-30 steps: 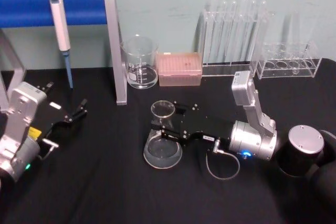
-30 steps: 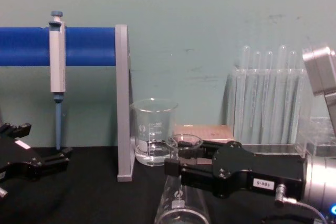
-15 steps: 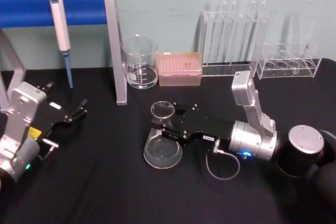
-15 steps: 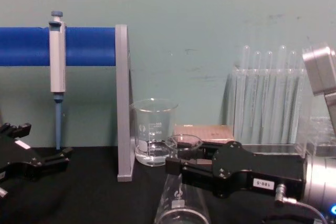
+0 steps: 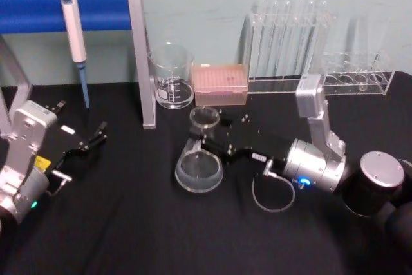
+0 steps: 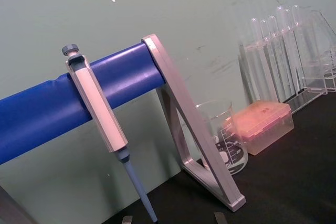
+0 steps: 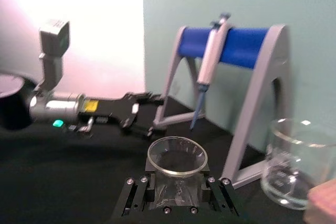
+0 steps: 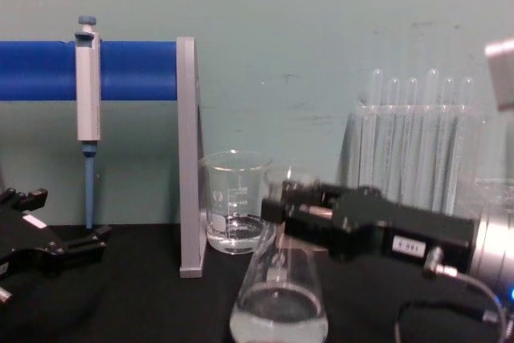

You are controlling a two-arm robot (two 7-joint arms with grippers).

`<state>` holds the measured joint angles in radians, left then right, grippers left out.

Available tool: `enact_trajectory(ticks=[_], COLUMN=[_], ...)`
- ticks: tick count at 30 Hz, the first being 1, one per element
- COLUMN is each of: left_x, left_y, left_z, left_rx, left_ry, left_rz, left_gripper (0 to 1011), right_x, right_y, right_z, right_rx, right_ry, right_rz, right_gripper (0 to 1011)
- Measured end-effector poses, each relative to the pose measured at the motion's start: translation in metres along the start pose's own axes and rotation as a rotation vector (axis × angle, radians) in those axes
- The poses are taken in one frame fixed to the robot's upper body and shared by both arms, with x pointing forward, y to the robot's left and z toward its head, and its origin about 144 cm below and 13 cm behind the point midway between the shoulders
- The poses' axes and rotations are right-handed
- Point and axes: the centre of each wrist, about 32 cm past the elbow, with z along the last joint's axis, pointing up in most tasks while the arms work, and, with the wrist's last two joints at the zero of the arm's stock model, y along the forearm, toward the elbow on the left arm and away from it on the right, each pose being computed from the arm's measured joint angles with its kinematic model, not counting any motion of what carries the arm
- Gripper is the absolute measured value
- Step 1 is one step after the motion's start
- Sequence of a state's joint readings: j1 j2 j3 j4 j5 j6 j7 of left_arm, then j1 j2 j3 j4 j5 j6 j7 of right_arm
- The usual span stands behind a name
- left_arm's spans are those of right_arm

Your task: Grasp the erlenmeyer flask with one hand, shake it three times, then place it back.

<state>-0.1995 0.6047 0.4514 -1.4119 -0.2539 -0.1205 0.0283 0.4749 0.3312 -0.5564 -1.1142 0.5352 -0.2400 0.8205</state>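
1. Black table point(image 5: 129, 223) before a pale green wall; the left pincer point(image 5: 90, 141) rests parted near its left edge.
2. Right pincer point(image 5: 205, 134) clamps the erlenmeyer flask point(image 5: 199, 170) by the neck, midway between the table's side edges.
3. Shake in short, gentle swings, mouth up, clear of the beaker point(image 5: 171, 76) behind.
4. Clear glass cone, leaning, with a little liquid pooled in its wide base.

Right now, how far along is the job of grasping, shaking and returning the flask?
Done: the right gripper is shut on the flask at its neck. In hand: the hold itself; the shakes cannot be counted from here. Left: any remaining shakes, setting the flask on the table and letting go. The left gripper sits open, apart, on the left.
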Motion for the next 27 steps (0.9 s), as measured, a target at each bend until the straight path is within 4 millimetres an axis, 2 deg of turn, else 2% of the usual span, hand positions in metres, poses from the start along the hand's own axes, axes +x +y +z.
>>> enact_trajectory(ticks=[13, 18, 27], left_x=[0.0, 0.0, 0.0], left_y=[0.0, 0.0, 0.0], left_z=[0.0, 0.0, 0.0], left_rx=[0.0, 0.0, 0.0], left_ry=[0.0, 0.0, 0.0], left_rz=[0.0, 0.0, 0.0], left_gripper=[1001, 1001, 1001], right_x=[-0.029, -0.037, -0.041], right_y=[-0.001, -0.006, -0.012], right_z=[0.034, 0.039, 0.042], right_rx=[0.071, 0.074, 0.07], right_ry=[-0.045, -0.069, -0.075], right_rz=[-0.254, -0.371, -0.462], right_gripper=[449, 450, 449])
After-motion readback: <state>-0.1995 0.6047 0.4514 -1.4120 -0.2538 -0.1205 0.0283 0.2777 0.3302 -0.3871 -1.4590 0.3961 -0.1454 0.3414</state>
